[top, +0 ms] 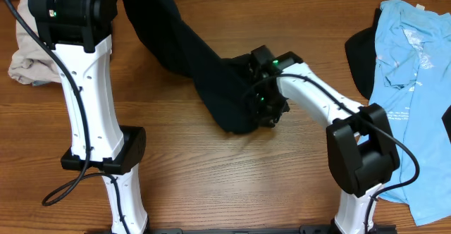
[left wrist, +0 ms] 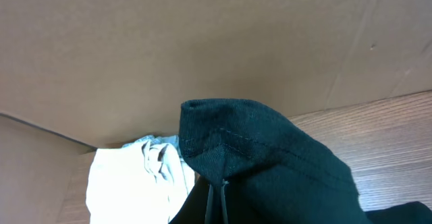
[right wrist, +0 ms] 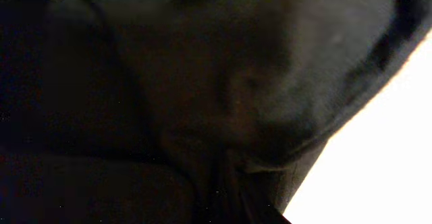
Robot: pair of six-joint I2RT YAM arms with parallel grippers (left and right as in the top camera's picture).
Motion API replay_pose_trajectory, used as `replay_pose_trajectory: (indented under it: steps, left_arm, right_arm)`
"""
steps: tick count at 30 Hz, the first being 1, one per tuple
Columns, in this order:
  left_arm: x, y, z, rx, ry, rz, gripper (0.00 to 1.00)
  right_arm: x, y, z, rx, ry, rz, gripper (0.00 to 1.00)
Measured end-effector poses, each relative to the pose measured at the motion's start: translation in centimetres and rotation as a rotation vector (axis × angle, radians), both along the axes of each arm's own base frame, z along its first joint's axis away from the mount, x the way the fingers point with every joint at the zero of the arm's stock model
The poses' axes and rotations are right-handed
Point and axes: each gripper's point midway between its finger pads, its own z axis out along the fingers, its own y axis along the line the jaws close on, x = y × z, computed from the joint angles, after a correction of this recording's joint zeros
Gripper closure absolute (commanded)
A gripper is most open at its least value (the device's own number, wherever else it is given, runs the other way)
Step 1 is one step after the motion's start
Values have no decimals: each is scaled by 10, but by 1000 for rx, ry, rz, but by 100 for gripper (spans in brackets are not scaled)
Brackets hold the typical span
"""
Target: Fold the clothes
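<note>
While our left pincer (left wrist: 216, 207) is clamped shut on a hem of the black T-shirt (top: 187, 47) at the far left, the shirt stretches to mid-tabletop (top: 211, 177). There our right pincer (top: 262, 99) sits buried in its folds, and we cannot tell its grip. A light-blue tee (top: 409, 72) lies right and a cream garment (top: 28, 65) left.

Your black T-shirt (top: 204, 68) stretches from far left down to a bunched heap at centre; light-blue printed tee (top: 412, 86) lies spread right, cream garment (top: 28, 61) crumpled left.
</note>
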Motion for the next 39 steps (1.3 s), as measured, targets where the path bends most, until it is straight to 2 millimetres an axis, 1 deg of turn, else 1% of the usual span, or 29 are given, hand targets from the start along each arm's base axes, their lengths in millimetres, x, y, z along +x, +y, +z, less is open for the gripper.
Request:
replay_pose_trajectory:
  steps: [5, 8, 9, 13, 16, 18, 19, 24, 34, 35, 36, 39]
  left_arm:
    - [0, 8, -1, 0, 4, 16, 96]
    - [0, 13, -2, 1, 9, 27, 96]
    - [-1, 14, -3, 1, 14, 29, 96]
    - [-2, 15, -4, 2, 20, 31, 96]
    - [-2, 15, -5, 0, 21, 27, 96]
    - [-2, 14, -5, -2, 22, 23, 96]
    - [-2, 13, -5, -4, 23, 21, 96]
    - [-2, 14, -5, -5, 25, 21, 96]
    - [-3, 15, -7, -4, 31, 22, 96]
    - [-3, 15, -7, -4, 33, 22, 96]
    - [-3, 15, -8, -4, 36, 22, 96]
    - [-5, 15, -10, -3, 46, 23, 96]
  right_arm:
    - [21, -14, 0, 23, -41, -59, 78]
    - [38, -20, 1, 67, -76, -102, 73]
    - [48, -25, 3, 94, -96, -128, 73]
    - [66, -35, 6, 146, -137, -166, 73]
    - [71, -40, 7, 171, -151, -148, 72]
    - [72, -40, 8, 179, -160, -124, 67]
    - [73, -39, 8, 183, -166, -111, 66]
    - [81, -35, 10, 203, -210, -70, 66]
    - [98, -33, 13, 211, -288, -48, 65]
    - [100, -33, 13, 208, -296, -47, 65]
    - [101, -34, 13, 205, -304, -45, 62]
    - [105, -34, 14, 199, -325, -36, 60]
